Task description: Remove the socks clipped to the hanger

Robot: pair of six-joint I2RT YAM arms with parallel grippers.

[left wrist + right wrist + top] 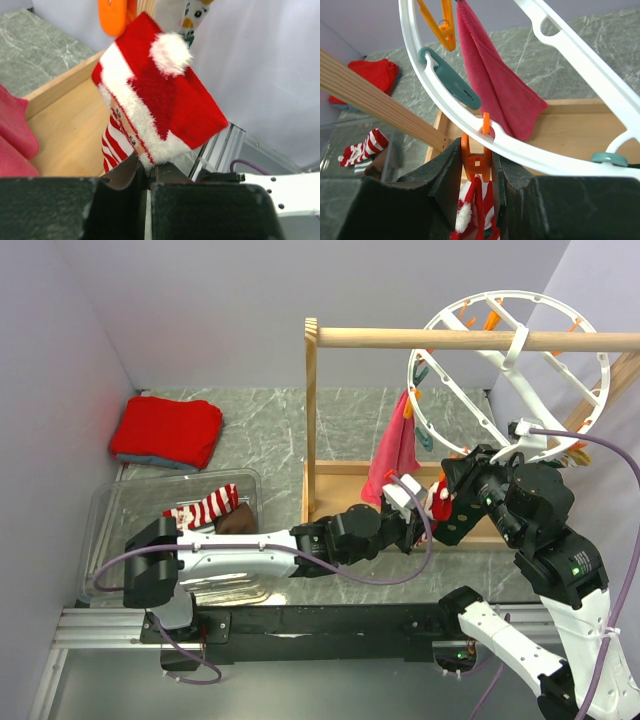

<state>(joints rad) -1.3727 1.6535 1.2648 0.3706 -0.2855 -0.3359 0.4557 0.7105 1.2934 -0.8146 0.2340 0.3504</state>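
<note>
red santa sock (165, 100) hangs just above left claw (147, 174), bottom edge pinched tight in it. right claw (476, 152) squeezing orange clip (476, 166) under hanger (545, 157). striped sock (208, 506) in bin (100, 505), far left. partway imo, this one not free yet.

1. Plain pale lavender-grey walls (200, 310) closed in the scene at the back and both sides under soft, even light.
2. A grey-green marbled tabletop (605, 35) spread out far beyond the right gripper's fingers (560, 210).
3. A wooden rail frame (311, 420) stood on it. Its bar slanted up and to the left of those fingers.
4. The frame's pale base board (70, 135), with a raised edge, lay just beyond and left of the left gripper's fingers (60, 210).
5. A ribbed silver metal profile (220, 145) stood just beyond those fingers to the right, in front of a wall.
</note>
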